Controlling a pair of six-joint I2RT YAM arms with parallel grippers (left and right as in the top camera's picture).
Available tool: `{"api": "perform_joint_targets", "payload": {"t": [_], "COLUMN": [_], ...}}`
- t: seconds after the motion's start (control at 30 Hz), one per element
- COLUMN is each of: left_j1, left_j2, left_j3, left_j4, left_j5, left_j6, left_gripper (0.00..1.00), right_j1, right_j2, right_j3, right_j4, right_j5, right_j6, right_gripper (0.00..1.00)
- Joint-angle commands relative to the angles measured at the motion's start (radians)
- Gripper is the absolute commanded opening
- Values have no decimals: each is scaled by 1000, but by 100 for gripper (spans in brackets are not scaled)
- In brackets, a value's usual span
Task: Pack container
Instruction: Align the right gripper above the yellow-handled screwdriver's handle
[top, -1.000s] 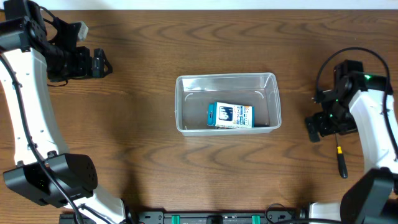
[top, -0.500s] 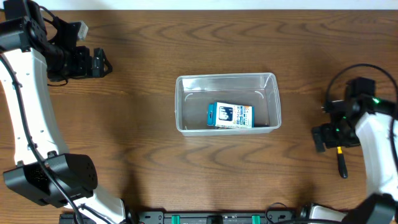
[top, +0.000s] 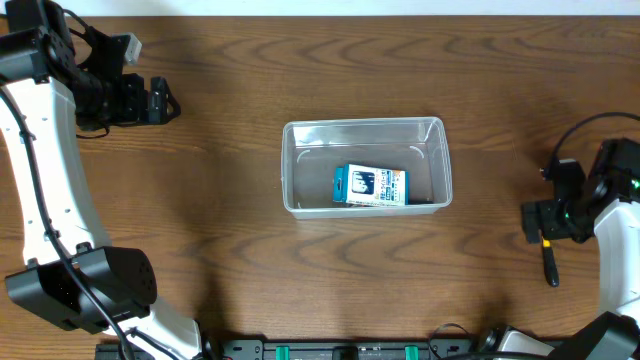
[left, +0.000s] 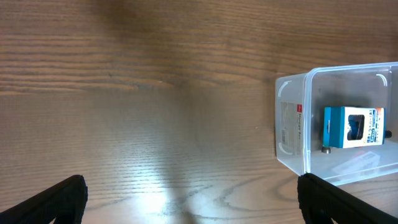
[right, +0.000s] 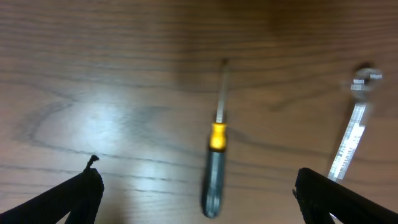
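Clear plastic rectangular tub (top: 362, 124) is sitting mid-worktop (top: 230, 250), with a small blue-and-white box (top: 371, 186) lying inside. The right claw (top: 545, 222) is being held spread wide over a black-handled, yellow-collared screwdriver (right: 214, 168) at the near right. Fetching it seems the step in hand. A descent and a squeeze across the handle are called for next. The left claw (top: 160, 100) is being held spread at the far left.

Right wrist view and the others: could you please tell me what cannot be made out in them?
- Right wrist: the silvery metal piece at the right is blurred, so its kind is unclear.
- Overhead: the shaft of the screwdriver is hidden under the right tool.
- Left wrist: the container is cut off by the right edge.
- Overhead: the print on the blue-and-white box is too small to read.
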Motion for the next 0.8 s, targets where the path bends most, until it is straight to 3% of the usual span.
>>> {"api": "perform_joint_targets", "payload": {"t": [0.0,0.77], "left_j1": [3,3], "left_j2": [-3,-3], "left_j3": [-4,-4], "left_j4": [0,-10], "left_j5": [-8,-8], "left_j6": [-1,-2], "left_gripper": [98,98], "right_j1": [-32,-113], "right_j2": [-5,-5], "right_j3": [-41,-114], "right_j4": [23,113], "right_j5": [-130,-1], "right_j6": [-66,-3], "right_gripper": [99,99]}}
